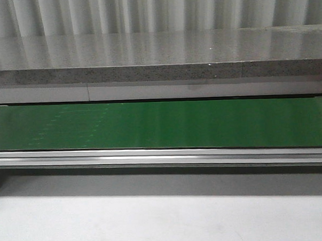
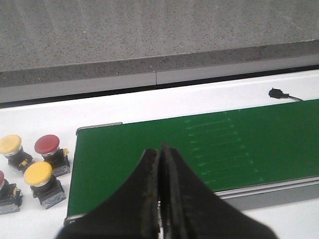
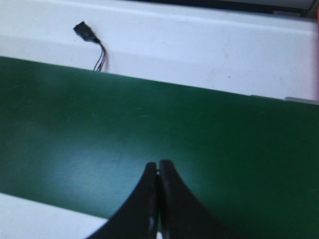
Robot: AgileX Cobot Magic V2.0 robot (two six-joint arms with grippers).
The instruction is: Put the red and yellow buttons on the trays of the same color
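Front view: green belt (image 1: 161, 126) spans mid-frame; no buttons, trays or arms visible. Left wrist view: left gripper (image 2: 160, 149) jaws closed, empty, over the belt; buttons at lower left, red button (image 2: 47, 144) beside yellow button (image 2: 38, 173). Likely light, rigid; grasp the square base. Right wrist view: right gripper (image 3: 158, 164) jaws closed, empty.

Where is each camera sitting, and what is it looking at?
Front view: faces forward over the table at the green belt and grey ledge; no arms show.
Left wrist view: rides the left arm, looking past the shut left tool at the belt's end and the red and yellow buttons beside it.
Right wrist view: rides the right arm, looking past the shut right tool at the belt and a small black connector.
All three views share the green belt.
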